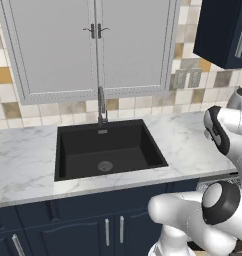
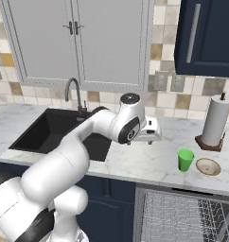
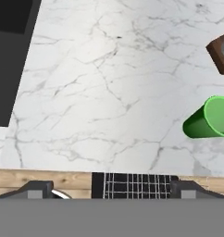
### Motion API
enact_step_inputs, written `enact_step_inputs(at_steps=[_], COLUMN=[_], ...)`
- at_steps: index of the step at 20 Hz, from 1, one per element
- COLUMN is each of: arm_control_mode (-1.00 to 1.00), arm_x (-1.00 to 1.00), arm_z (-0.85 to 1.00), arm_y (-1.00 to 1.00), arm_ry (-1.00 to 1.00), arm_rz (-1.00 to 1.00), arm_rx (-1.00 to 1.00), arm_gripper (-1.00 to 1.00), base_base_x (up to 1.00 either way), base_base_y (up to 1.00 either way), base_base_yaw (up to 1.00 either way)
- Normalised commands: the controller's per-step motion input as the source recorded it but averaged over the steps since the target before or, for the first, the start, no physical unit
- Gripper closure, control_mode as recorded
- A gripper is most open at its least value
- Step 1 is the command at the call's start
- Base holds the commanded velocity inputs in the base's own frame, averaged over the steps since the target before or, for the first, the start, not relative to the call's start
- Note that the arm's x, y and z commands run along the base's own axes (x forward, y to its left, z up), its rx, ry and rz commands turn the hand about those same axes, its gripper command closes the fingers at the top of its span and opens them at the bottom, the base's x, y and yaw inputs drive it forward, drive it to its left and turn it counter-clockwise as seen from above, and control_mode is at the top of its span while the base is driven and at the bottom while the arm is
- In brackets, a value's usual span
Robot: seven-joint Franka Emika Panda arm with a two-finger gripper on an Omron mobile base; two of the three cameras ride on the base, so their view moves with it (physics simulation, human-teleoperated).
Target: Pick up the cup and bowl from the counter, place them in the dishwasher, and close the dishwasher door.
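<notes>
The bench [image 2: 135, 163] is smooth white stone with thin grey lines. A square black sink [image 1: 110, 150] sits sunk into it. The cup [image 2: 185, 159] is small, plain and bright green, wider at the top. It stands on the bench just beside the round cream bowl [image 2: 208, 166], near the paper-towel roll [image 2: 215, 120]. The dishwasher [image 2: 182, 215] below shows a silver wire rack. The pincer [image 3: 111, 187] hangs open over the bench, holding nothing.

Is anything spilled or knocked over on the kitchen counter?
Nothing stands out. The green cup stands upright on the marble counter, with the bowl sitting flat beside it and the paper-towel roll upright behind. No spill shows. The dishwasher below has its rack showing, ready for loading.
</notes>
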Motion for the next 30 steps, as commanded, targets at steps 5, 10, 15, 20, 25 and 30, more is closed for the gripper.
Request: enact_step_inputs(at_steps=[5,10,15,20,25,30], arm_control_mode=[-1.0,-1.0,-1.0,-1.0,-1.0,-1.0], arm_x=[0.03,0.03,0.05,0.09,0.09,0.09], arm_z=[0.0,0.0,-0.05,-0.18,-0.23,-0.24], arm_y=[-0.46,-0.41,-0.35,-0.26,-0.24,-0.23], arm_ry=[0.0,0.0,0.0,0.0,0.0,0.0], arm_rz=[0.0,0.0,0.0,0.0,0.0,0.0], arm_rx=[0.0,0.0,0.0,0.0,0.0,0.0], arm_gripper=[-1.0,-1.0,-1.0,-1.0,-1.0,-1.0], base_base_x=[0.0,0.0,0.0,0.0,0.0,0.0], base_base_y=[0.0,0.0,0.0,0.0,0.0,0.0], base_base_yaw=[0.0,0.0,0.0,0.0,0.0,0.0])
